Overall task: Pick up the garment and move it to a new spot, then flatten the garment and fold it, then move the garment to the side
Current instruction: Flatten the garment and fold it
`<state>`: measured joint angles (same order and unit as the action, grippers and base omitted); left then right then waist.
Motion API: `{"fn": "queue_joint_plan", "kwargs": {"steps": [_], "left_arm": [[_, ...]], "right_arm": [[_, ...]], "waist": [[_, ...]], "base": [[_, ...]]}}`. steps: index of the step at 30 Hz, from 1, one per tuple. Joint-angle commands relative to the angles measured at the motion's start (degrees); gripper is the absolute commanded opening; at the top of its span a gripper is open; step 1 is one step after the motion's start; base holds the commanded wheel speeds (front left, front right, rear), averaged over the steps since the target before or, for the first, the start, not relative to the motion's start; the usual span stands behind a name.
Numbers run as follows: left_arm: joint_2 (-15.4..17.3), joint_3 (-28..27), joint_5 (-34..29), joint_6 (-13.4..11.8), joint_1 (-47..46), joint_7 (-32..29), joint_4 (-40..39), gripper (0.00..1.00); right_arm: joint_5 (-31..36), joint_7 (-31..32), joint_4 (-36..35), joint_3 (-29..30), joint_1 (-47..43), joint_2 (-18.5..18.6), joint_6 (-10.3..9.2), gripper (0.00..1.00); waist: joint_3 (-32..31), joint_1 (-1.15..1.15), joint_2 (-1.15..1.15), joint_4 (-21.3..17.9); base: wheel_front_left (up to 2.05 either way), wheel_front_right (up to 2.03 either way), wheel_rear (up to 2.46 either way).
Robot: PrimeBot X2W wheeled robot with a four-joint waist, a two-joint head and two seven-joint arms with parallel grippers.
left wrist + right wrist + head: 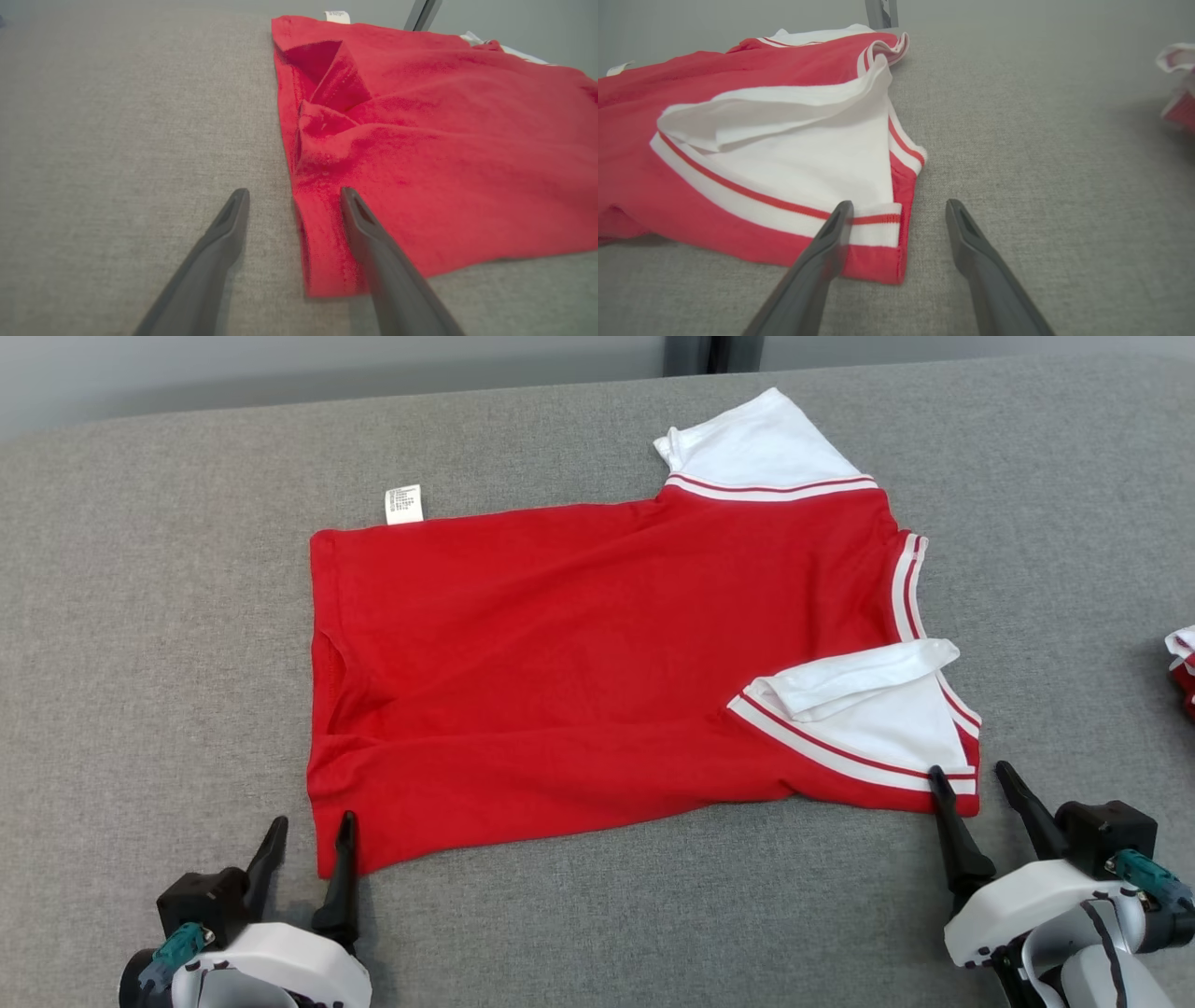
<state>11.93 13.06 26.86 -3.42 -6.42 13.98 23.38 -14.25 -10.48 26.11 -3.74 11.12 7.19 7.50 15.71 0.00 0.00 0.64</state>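
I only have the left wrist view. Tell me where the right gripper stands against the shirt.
Observer: The right gripper is open at the shirt's near right corner, one finger at the striped edge, the other over bare table.
Operator: Report the sleeve on that side.
Observer: The white sleeve lies on top of the red body, its end doubled over.
Operator: Name anything else on the table.
Observer: Another red and white cloth lies at the far right, apart from the shirt.
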Motion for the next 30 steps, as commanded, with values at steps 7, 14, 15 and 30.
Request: {"fn": "queue_joint_plan", "kwargs": {"steps": [7, 14, 15, 30], "left_arm": [[-1.01, 1.07, 3.41, 4.35, -2.14, -3.04, 5.89, 0.02], [1.36, 1.23, 5.56, 6.78, -2.24, -7.36, 4.54, 0.0], [1.86, 1.14, 5.78, 6.79, -1.73, -8.03, 3.48, 0.0], [8.33, -0.62, 8.31, 1.66, 10.81, -19.76, -17.86, 0.0]], "right_arm": [[-1.57, -0.8, 4.98, -1.6, 3.19, -0.14, -0.02, 0.24], [-5.68, 0.19, 2.92, -2.28, 3.2, 0.4, -0.03, 0.0], [-6.31, 0.6, 1.93, -2.1, 2.44, 0.45, -0.03, 0.0], [-6.75, 11.14, -20.18, 4.53, -15.54, -1.95, -0.03, 0.0]], "waist": [[0.71, 0.0, 0.0, 0.37], [0.04, 0.0, 0.0, 0.45], [-0.12, 0.0, 0.0, 0.54], [-2.05, 0.0, 0.0, -0.09]], "base": [[0.0, 0.0, 0.0], [0.0, 0.0, 0.0], [0.0, 0.0, 0.0], [0.0, 0.0, 0.0]]}}
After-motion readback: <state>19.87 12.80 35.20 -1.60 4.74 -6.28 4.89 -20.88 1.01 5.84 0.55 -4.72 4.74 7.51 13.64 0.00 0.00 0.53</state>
